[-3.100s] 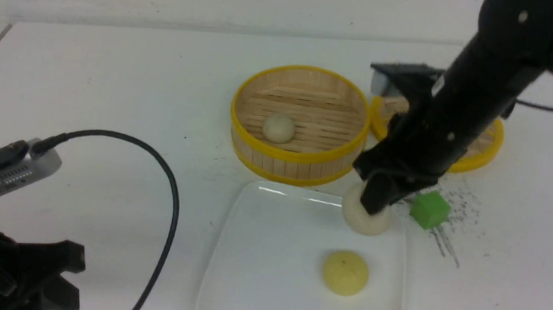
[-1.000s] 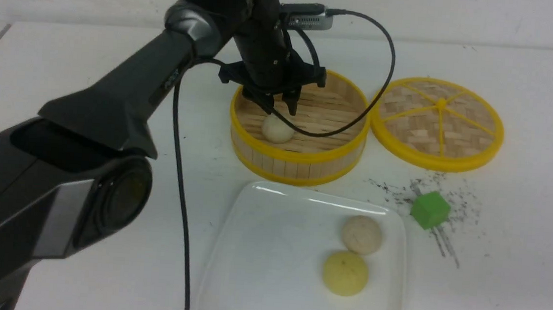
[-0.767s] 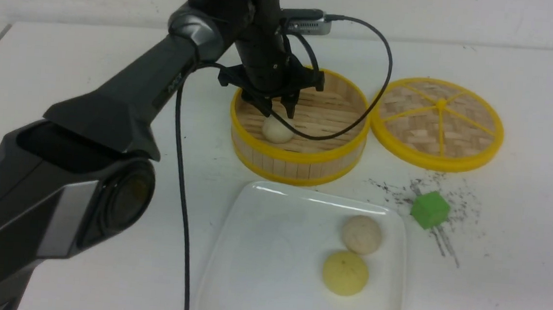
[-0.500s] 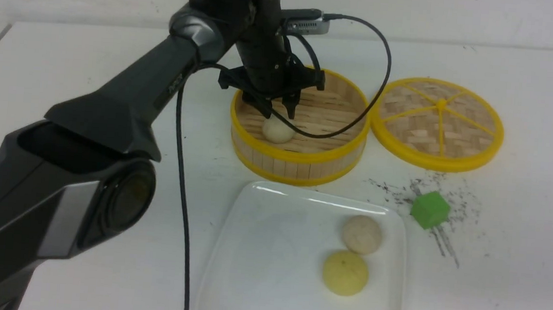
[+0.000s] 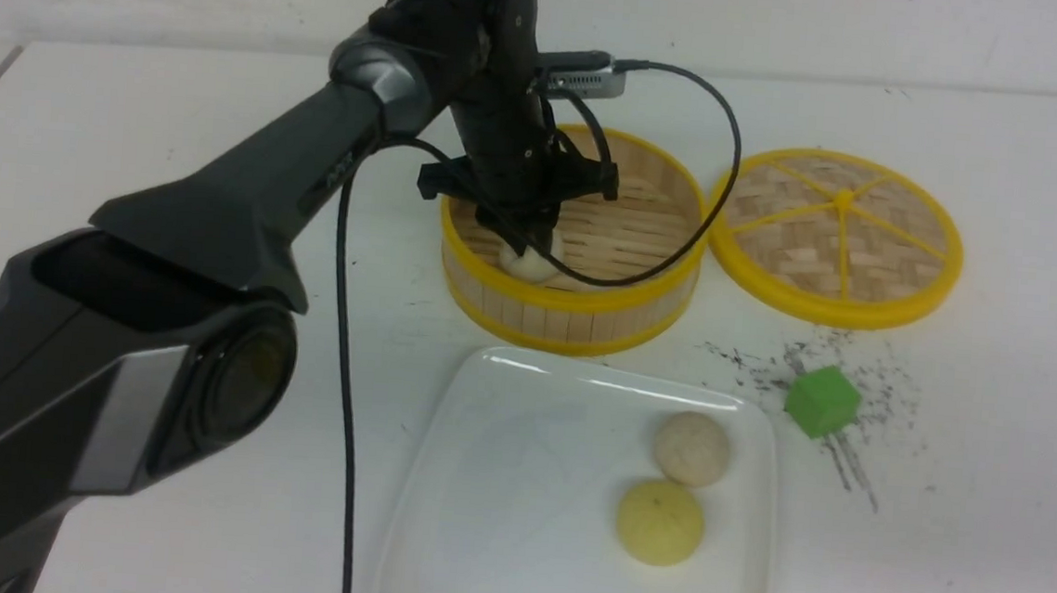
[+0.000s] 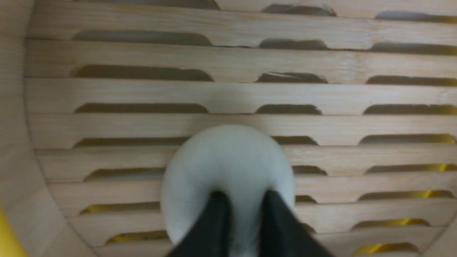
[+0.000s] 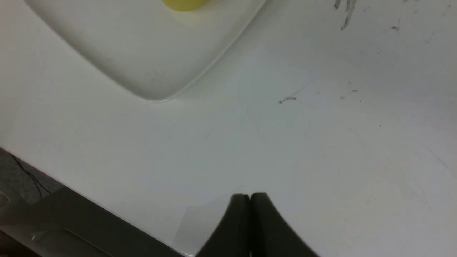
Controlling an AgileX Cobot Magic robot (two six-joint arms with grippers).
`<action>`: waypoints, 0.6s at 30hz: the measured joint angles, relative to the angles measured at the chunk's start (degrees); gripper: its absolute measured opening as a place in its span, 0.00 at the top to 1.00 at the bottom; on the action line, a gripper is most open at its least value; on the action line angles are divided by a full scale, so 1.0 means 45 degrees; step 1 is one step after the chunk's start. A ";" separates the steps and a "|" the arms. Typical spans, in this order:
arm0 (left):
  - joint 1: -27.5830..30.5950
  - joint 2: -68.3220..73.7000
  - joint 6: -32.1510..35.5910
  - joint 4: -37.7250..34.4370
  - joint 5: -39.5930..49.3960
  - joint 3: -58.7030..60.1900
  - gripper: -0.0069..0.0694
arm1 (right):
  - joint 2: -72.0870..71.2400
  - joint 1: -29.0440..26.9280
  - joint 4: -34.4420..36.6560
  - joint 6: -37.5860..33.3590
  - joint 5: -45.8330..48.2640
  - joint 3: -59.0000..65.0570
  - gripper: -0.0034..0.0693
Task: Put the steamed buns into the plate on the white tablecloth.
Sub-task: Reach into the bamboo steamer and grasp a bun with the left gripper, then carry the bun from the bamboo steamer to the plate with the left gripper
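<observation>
Left gripper (image 5: 533, 239) pinching small off-white steamed bun (image 6: 228, 157) near front-left rim of round yellow-rimmed bamboo basket (image 5: 584, 302). Narrow, shallow bite: soft dough could slip on lift. Right gripper (image 7: 250, 200) clenched, empty.

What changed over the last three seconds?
The right gripper withdrew from the plate, leaving the speckled bun there. The left gripper reached into the steamer basket, lowered and closed on the bun inside. The yellow bun, lid and green cube stayed put.
</observation>
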 joint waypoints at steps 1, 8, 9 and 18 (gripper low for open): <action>0.0000 -0.0060 0.0027 -0.0104 0.0000 0.0000 0.86 | 0.0000 0.0000 0.0000 0.0000 0.0101 0.0000 0.93; 0.0000 -0.1648 0.0257 -0.1464 0.0043 0.0132 0.88 | -0.0261 0.0000 0.0000 0.0000 0.0570 0.0003 0.92; -0.0009 -0.2020 0.0270 -0.1735 0.0043 0.0181 0.88 | -0.0384 0.0000 0.0000 0.0000 0.0571 0.0003 0.92; -0.1819 -0.6738 0.1519 -0.1756 0.0043 0.4696 0.87 | -0.3328 0.0000 0.0000 0.0000 0.0719 0.0066 0.91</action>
